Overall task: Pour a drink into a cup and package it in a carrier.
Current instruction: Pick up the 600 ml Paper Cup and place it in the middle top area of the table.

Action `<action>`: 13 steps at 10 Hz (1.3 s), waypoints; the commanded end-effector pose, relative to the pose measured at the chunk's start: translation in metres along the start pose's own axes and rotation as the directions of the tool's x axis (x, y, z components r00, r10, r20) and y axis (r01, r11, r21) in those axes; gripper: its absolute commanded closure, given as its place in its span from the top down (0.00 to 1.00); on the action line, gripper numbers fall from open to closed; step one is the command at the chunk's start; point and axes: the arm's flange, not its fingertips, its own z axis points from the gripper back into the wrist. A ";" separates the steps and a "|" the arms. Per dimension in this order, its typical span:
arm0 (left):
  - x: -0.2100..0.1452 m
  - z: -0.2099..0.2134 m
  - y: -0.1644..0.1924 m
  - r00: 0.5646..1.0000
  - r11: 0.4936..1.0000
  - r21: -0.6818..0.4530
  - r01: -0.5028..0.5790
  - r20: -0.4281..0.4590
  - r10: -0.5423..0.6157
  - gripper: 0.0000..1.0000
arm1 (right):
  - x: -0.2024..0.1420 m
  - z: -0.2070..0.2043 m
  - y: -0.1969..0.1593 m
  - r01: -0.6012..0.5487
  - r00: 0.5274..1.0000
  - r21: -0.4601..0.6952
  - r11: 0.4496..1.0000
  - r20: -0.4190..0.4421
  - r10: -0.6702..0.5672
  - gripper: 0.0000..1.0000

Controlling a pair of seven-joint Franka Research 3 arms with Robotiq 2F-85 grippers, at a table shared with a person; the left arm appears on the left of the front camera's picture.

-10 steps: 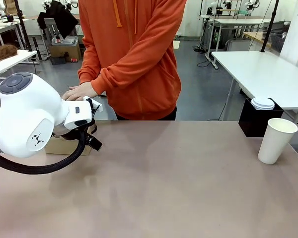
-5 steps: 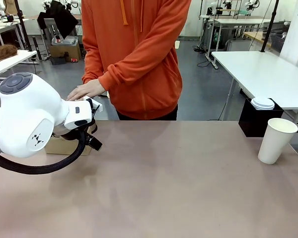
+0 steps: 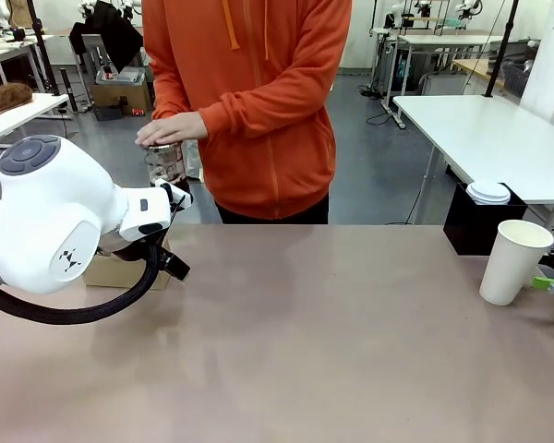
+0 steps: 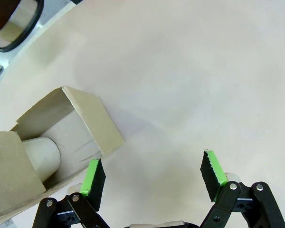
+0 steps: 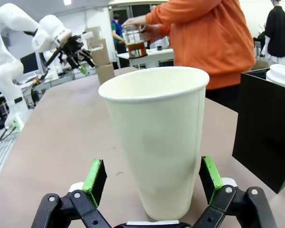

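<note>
— While the person's hand (image 3: pixel 171 129) holds the carafe (image 3: pixel 164 162) up beyond the table's (image 3: pixel 305 351) far left edge, where is the cup (image 3: pixel 515 261)?
— Upright on the right side of the table, toward the far edge. The right gripper (image 5: pixel 152 164) is right at it, its fingers (image 5: pixel 96 178) spread wide on either side of the cup, gripping nothing.
— And the drink (image 5: pixel 136 49)?
— Dark, low in the carafe.
— The left gripper (image 4: pixel 152 173)?
— Spread wide too, with nothing in it, over bare table just right of the carrier (image 4: pixel 80 128), which sits at the far left.
</note>
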 end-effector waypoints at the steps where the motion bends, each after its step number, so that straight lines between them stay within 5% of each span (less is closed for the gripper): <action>1: 0.000 0.000 0.000 1.000 1.000 -0.001 -0.001 0.001 0.001 1.00 | 0.006 -0.010 0.006 -0.028 0.999 -0.034 0.999 0.019 0.028 1.00; 13: 0.000 0.000 0.000 1.000 1.000 -0.001 -0.001 0.001 0.001 1.00 | 0.001 -0.084 -0.003 0.020 0.998 0.014 1.000 0.063 -0.021 1.00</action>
